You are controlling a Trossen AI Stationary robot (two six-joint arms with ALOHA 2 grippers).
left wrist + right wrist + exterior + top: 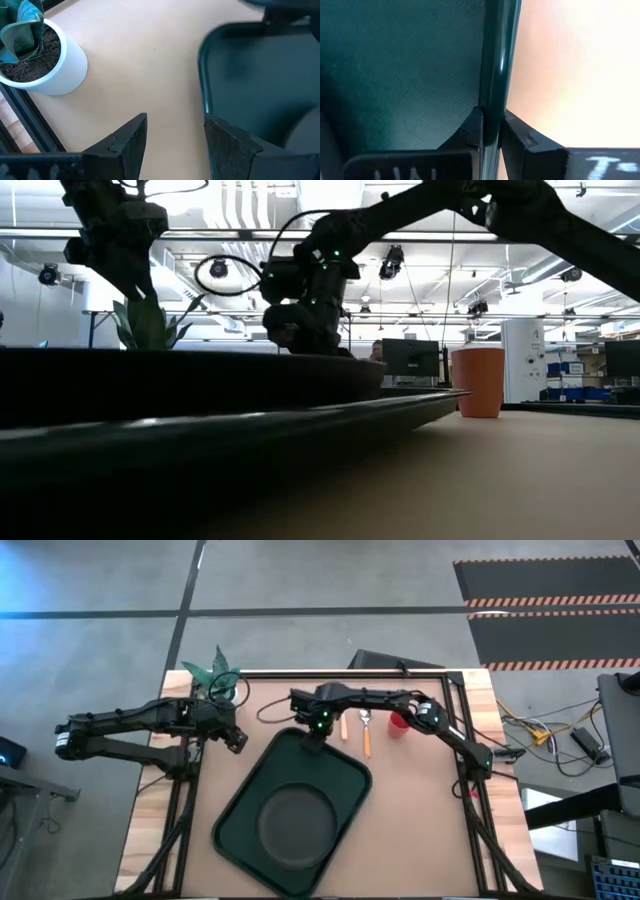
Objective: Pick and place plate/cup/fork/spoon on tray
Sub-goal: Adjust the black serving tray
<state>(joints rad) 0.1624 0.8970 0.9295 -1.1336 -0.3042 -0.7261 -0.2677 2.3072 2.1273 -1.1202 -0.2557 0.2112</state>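
The dark green tray (330, 770) lies slantwise on the table's middle, with the dark plate (297, 825) resting flat in its near half. My right gripper (317, 743) reaches in from the right and is shut on the tray's far rim. My left gripper (238, 740) is open and empty beside the tray's far left edge (202, 75), well above the table. The red cup (399, 725) stands upright right of the tray. Two orange-handled utensils (366, 735) lie on the table between cup and gripper; which is the fork and which the spoon I cannot tell. My right gripper pinches the tray's raised rim (495, 95) at its far edge, one finger (472, 127) inside the tray and one (517, 132) outside on the table side. The fingers come from above, pointing down. Whether that edge is off the table I cannot tell.
A white pot with a green plant (218, 680) stands at the far left corner, close behind my left gripper; it also shows in the left wrist view (50, 65). Bare table lies right of the tray and along the near right side.
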